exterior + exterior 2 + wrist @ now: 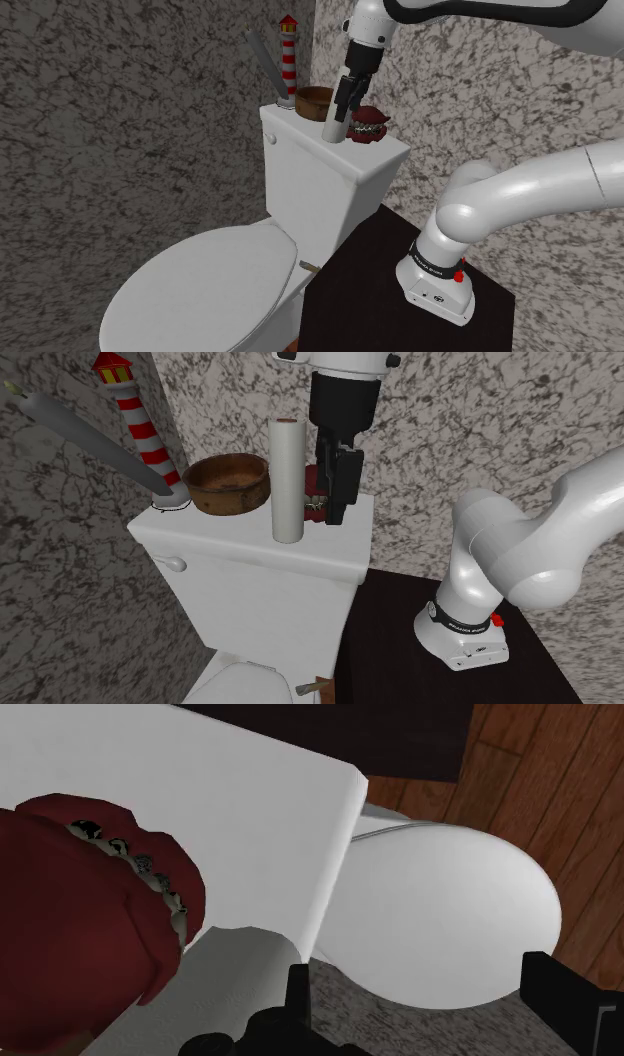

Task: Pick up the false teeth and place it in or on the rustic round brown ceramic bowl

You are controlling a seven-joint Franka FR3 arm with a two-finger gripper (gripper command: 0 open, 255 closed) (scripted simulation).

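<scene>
The dark red false teeth sit on the toilet tank lid, upper middle of the shoulder view, just beside the gripper, whose fingers are spread and empty. The teeth are probably light, rigid and lumpy, so pinch across the gums' outer flanks.

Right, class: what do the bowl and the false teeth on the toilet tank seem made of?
Bowl: matte brown with darker streaks, so wood or rough ceramic; unclear which. False teeth: smooth dark red gums, pale teeth, probably plastic.
</scene>
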